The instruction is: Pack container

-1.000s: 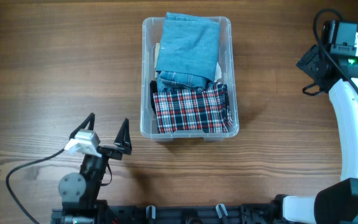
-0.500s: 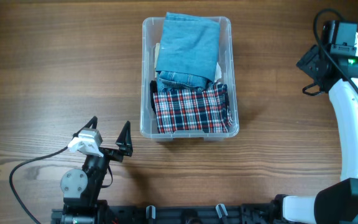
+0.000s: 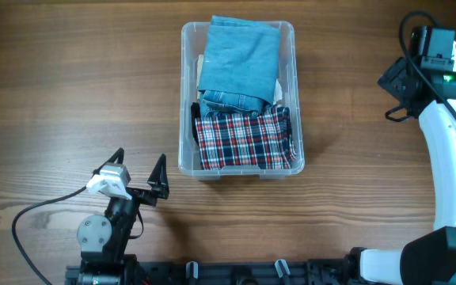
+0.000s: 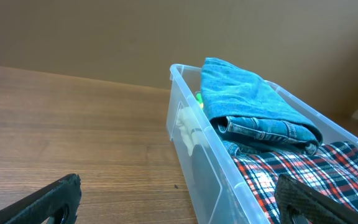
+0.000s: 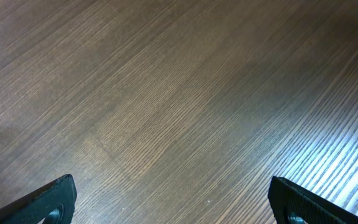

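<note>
While both arms stand off from it, we see the container sitting flat on the worktop, abt mid-width in the overhead view, long side running away from the arm bases. It's a clear plastic rect. bin w/ rounded corners and a rolled rim. Its wall looks frosted and smooth from the left wrist view, w/ a whitish item inside showing through partway along. Inside, a folded denim piece fills the far half: soft blue twill, stitched seams showing at the fold, stacked higher than the rim. Nearer half holds a plaid cloth, red/white/navy checks, rumpled and lying lower. A small yellow-green bit peeks betw. denim and wall; we can't tell what it is.

Worktop is dark wood-grain laminate, matte, w/ a glare patch in the right wrist view.

Left fingers are black, tapered, spread fully wide, gripping nothing. They sit near the bin's near-left corner but apart from it. Right fingers are likewise spread wide and empty, over bare worktop, well apart from the bin. Right arm is white, smooth, curved. A black cable loops by the left arm.
</note>
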Robot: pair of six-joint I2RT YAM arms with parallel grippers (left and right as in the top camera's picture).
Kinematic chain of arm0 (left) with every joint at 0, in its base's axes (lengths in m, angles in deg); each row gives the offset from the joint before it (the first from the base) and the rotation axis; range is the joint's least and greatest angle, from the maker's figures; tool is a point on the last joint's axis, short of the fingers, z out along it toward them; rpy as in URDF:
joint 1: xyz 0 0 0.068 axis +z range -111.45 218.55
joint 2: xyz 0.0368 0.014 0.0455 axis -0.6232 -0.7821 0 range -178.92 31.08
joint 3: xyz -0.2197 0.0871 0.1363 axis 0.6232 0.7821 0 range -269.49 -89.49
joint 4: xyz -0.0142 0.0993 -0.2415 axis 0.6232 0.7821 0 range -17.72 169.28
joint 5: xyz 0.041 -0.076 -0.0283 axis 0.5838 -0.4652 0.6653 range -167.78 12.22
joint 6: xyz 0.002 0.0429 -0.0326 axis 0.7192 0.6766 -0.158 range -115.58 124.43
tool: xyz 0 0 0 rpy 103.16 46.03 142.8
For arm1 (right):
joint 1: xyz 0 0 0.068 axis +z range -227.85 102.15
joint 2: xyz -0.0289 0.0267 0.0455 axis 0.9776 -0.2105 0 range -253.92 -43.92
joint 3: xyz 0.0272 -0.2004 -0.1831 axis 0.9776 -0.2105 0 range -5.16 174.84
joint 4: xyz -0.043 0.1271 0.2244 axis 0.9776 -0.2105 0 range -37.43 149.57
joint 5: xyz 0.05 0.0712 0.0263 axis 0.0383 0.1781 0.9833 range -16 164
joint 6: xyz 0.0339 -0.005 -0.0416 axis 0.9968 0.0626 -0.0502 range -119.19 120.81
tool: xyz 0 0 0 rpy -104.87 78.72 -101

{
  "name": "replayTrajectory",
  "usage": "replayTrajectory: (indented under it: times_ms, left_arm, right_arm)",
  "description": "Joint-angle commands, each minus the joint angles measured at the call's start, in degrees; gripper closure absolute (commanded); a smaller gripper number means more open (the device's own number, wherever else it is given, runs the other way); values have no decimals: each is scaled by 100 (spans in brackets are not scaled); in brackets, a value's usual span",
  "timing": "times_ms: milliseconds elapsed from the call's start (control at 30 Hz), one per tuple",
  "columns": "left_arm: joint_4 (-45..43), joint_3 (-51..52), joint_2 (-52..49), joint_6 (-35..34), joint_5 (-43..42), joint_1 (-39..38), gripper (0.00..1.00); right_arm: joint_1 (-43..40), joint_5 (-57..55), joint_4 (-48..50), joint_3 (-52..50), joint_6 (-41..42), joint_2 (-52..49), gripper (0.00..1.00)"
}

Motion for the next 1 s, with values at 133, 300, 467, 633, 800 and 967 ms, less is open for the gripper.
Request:
replayTrajectory:
  times_ms: [133, 300, 467, 633, 800, 967]
  left_arm:
    - [28, 26, 61, 92, 35, 48, 0]
    - [28, 26, 61, 92, 35, 48, 0]
    - [26, 26, 61, 92, 35, 48, 0]
    - [28, 26, 61, 92, 35, 48, 0]
    - [28, 26, 61, 92, 35, 48, 0]
    - [28, 26, 61, 92, 35, 48, 0]
  right_arm:
    - [-28, -74, 11, -59, 20, -48, 0]
    - [-28, -74, 11, -59, 20, -48, 0]
    - [-28, -74, 11, -59, 20, -48, 0]
    - [-28, -81, 11, -59, -55, -48, 0]
    - [-28, -76, 11, -59, -66, -48, 0]
    - [-28, -79, 11, -59, -68, -46, 0]
